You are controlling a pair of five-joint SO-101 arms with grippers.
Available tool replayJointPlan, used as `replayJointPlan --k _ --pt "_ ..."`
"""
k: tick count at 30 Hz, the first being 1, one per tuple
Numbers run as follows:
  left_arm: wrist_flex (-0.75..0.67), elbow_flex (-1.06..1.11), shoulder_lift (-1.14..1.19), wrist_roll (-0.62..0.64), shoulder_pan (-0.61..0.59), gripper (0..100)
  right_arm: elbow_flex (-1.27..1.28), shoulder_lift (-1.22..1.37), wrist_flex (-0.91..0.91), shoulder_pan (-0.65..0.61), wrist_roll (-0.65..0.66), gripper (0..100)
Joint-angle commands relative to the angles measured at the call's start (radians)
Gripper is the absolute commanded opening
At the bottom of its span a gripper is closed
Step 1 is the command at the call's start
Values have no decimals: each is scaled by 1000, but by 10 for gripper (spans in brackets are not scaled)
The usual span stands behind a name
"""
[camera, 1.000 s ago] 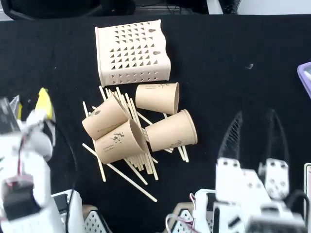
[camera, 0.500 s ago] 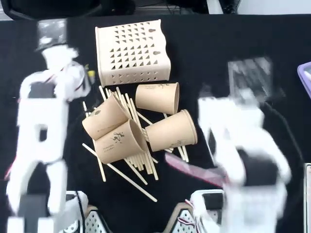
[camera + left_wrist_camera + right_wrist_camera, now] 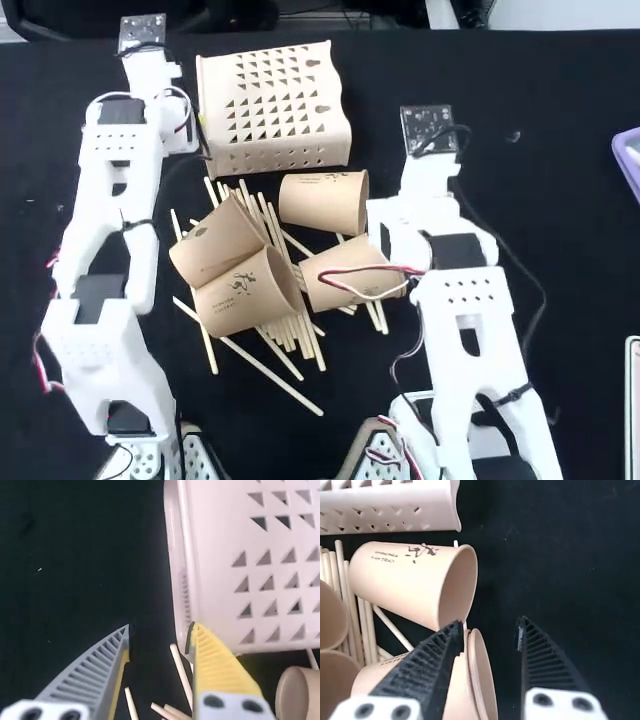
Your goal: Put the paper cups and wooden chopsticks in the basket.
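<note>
The cream basket (image 3: 272, 108), pierced with triangular holes, lies on its side. Just beside its long wall, four tan paper cups (image 3: 322, 201) lie tipped over (dark printed marks on their sides). They cluster atop a loose heap of wooden chopsticks (image 3: 297, 338) fanning away from the basket.

The table (image 3: 560, 250) is plain black. The basket (image 3: 275, 105) is pale cream, its wall pierced by rows of small triangular holes that read dark against it. The four paper cups (image 3: 325, 200) are kraft tan, each with a small dark printed mark on its side. The wooden chopsticks (image 3: 268, 368) are a light, unpainted wood tone. The left arm (image 3: 110, 200) and the right arm (image 3: 460, 300) are white with black blocks at the joints and thin red and white wires. The left jaws are one grey, one yellow, both ribbed; the right jaws are black and ribbed on white mounts. A lilac object (image 3: 630, 160) sits at the table's edge.
</note>
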Motion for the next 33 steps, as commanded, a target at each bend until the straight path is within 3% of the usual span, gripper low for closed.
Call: replayJointPlan --k 1,18,26,33 --pt "2 -130 29 11 -10 202 4 -4 -44 -14 -3 174" --pt "-8 -197 129 11 38 203 10 4 -44 -14 -2 174" --pt "3 -275 252 61 -1 199 12 4 -43 -14 -2 174" --pt "106 -278 296 60 -12 185 21 4 -44 -38 0 174"
